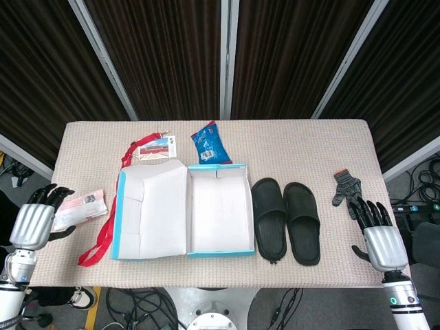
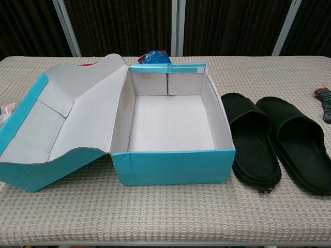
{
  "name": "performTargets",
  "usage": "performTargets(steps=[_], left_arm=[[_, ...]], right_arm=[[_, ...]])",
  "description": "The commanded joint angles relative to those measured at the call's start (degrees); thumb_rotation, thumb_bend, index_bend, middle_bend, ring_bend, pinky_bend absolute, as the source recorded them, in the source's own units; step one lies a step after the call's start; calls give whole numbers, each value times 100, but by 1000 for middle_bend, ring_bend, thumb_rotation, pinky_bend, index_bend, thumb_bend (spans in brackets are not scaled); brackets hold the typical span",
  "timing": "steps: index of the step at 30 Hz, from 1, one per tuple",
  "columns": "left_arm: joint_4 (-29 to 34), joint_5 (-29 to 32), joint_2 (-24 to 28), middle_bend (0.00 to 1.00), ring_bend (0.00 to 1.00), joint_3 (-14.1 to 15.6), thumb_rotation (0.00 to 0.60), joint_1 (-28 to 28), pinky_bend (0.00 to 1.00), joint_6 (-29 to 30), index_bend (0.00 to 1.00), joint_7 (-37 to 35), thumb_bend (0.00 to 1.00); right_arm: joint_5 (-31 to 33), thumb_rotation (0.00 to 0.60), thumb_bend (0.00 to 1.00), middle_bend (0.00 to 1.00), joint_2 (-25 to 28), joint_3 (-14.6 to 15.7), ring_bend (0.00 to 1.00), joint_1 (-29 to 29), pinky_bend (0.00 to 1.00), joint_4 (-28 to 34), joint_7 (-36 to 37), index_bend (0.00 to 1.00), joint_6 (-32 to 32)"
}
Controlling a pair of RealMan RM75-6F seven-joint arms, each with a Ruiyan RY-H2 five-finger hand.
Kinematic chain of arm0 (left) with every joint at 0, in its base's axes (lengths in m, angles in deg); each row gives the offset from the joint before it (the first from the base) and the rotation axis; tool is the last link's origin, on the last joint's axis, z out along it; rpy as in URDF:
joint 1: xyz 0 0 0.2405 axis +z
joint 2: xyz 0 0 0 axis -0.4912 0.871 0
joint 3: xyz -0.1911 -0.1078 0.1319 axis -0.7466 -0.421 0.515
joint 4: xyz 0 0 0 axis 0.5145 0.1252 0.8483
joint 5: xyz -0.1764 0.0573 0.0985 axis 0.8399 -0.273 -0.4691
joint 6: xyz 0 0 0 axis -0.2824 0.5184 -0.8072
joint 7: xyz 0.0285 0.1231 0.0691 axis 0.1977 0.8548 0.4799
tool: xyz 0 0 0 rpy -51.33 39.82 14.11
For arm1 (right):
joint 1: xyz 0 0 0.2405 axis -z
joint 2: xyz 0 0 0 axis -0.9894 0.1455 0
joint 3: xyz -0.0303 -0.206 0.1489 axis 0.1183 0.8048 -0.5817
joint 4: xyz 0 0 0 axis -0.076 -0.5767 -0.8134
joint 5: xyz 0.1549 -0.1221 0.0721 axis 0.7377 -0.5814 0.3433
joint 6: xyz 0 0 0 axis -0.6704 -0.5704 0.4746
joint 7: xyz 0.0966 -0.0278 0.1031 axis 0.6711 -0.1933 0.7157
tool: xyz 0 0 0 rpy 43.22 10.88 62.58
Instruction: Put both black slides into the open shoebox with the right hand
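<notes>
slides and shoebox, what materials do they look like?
Black slides: likely moulded foam or rubber, matte, one-piece with ribbed footbeds. Shoebox: thin cardboard, teal outside, plain white inside, with visible folded flaps and creases.

The head view looks steeply down on the whole table [image 1: 309,148] from above its near edge, while the chest view faces it low and close, both sharing the shoebox [image 1: 218,206] and slides [image 1: 285,220].
</notes>
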Motion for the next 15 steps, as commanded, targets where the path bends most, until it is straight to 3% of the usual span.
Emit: performTargets(steps=[1,15], left_arm=[[1,-15,-2,229,124,2,600,0,190,8,239,-31,115],[15,-27,-24,229,124,-2,600,-15,190,-1,239,-108,115]], right_arm=[[3,600,32,0,1,1,0,0,0,0,7,0,-3],[25,600,33,0,63,-34,0,-40,0,61,51,0,-35]])
